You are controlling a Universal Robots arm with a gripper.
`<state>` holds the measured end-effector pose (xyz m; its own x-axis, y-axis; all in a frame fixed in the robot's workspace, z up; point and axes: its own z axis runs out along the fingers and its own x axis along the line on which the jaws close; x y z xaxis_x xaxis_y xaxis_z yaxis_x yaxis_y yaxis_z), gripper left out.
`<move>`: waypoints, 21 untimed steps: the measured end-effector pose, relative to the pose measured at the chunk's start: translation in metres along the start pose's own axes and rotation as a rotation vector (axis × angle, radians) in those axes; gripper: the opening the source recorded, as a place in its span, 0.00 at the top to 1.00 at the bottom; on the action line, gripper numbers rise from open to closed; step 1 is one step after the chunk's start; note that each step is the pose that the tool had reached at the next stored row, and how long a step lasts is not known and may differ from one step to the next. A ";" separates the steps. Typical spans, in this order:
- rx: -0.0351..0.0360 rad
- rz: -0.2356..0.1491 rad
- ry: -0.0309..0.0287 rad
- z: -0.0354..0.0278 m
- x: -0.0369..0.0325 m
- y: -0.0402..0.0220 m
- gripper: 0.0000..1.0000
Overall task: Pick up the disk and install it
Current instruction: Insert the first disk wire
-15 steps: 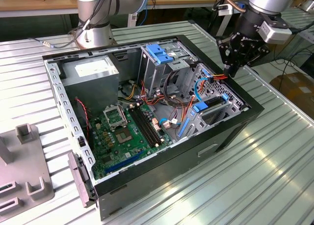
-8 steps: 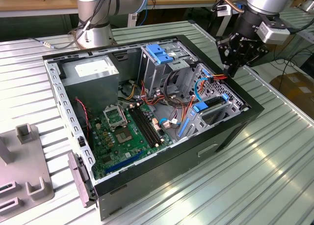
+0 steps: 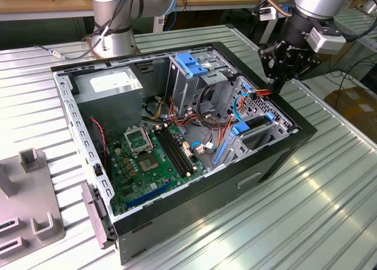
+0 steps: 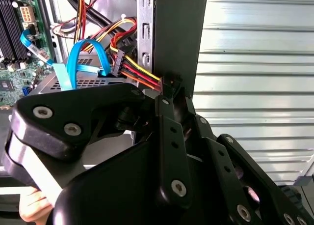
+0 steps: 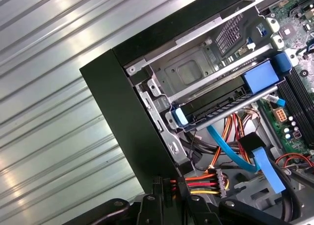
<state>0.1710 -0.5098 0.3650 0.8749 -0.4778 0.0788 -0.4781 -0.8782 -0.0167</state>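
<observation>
Claw (image 3: 275,81) over case corner — disk (image 3: 257,123) below, apart

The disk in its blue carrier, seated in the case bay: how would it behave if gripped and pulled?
The disk looks like a flat metal slab, so probably stiff and dense for its size. Its blue carrier frame is plastic and may flex slightly. It sits between metal rails, so it would likely slide rather than tip.
</observation>
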 end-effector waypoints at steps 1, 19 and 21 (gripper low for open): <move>0.0002 0.000 0.0004 0.0007 0.0003 -0.0002 0.75; -0.0081 0.113 0.0040 -0.0035 0.0005 -0.0002 0.83; -0.0084 0.117 0.0040 -0.0035 0.0001 0.0001 0.83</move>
<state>0.1707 -0.5098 0.3684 0.8127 -0.5770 0.0808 -0.5777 -0.8161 -0.0177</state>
